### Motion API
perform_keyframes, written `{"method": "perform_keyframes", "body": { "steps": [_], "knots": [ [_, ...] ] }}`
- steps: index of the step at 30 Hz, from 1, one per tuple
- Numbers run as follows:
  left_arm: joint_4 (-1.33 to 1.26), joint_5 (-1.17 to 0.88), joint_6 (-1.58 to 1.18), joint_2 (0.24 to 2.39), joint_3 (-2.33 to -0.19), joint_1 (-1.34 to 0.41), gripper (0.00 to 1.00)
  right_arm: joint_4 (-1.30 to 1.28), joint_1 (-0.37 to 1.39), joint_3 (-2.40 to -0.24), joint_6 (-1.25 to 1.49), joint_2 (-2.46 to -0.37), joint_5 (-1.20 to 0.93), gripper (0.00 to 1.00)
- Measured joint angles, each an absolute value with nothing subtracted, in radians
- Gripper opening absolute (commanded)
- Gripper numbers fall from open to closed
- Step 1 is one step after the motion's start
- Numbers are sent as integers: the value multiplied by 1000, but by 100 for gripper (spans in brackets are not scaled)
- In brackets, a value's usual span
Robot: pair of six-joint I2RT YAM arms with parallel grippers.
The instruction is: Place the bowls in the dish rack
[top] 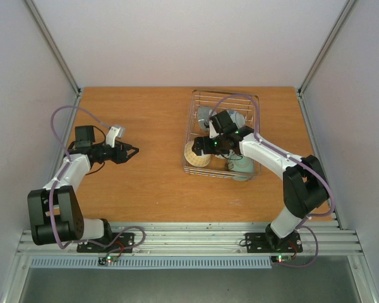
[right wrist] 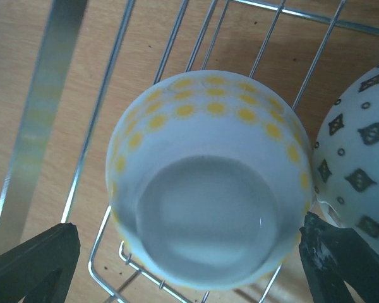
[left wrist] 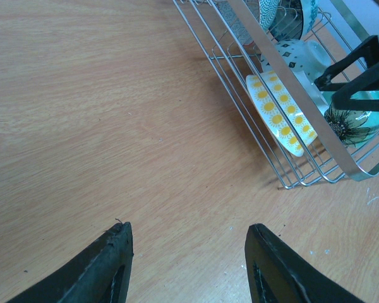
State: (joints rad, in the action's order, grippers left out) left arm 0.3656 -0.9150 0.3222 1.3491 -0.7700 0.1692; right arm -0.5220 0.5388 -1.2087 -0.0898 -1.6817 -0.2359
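The wire dish rack (top: pixel 226 94) stands right of the table's middle and holds several bowls. A white bowl with yellow dots (top: pixel 196 155) leans at its near-left corner, base towards my right wrist camera (right wrist: pixel 208 183). A white bowl with dark diamond marks (right wrist: pixel 360 170) sits beside it. A pale teal bowl (top: pixel 242 168) is at the near right, and a grey one (top: pixel 205 115) at the far left. My right gripper (top: pixel 201 146) is open just above the yellow-dotted bowl, one finger on each side (right wrist: pixel 188 226). My left gripper (top: pixel 134 151) is open and empty over bare wood (left wrist: pixel 189 228).
In the left wrist view the rack's rail (left wrist: pixel 290 82) crosses the upper right, with the yellow-dotted bowl (left wrist: pixel 281 117), the teal bowl (left wrist: pixel 354 123) and my right gripper's black fingers (left wrist: pixel 360 69) behind it. Grey walls enclose the wooden table (top: pixel 145 189).
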Motion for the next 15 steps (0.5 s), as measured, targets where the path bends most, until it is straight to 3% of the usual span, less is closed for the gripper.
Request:
{"method": "perform_keyframes", "body": {
  "steps": [8,15],
  "knots": [
    [366,-915,322,1349,-770,169,49,-535,539,-1266,-91,-1773,-211,93],
    [366,-915,323,1364,-770,169,50,-547,543,-1281,-94,-1780,-167,80]
  ]
}}
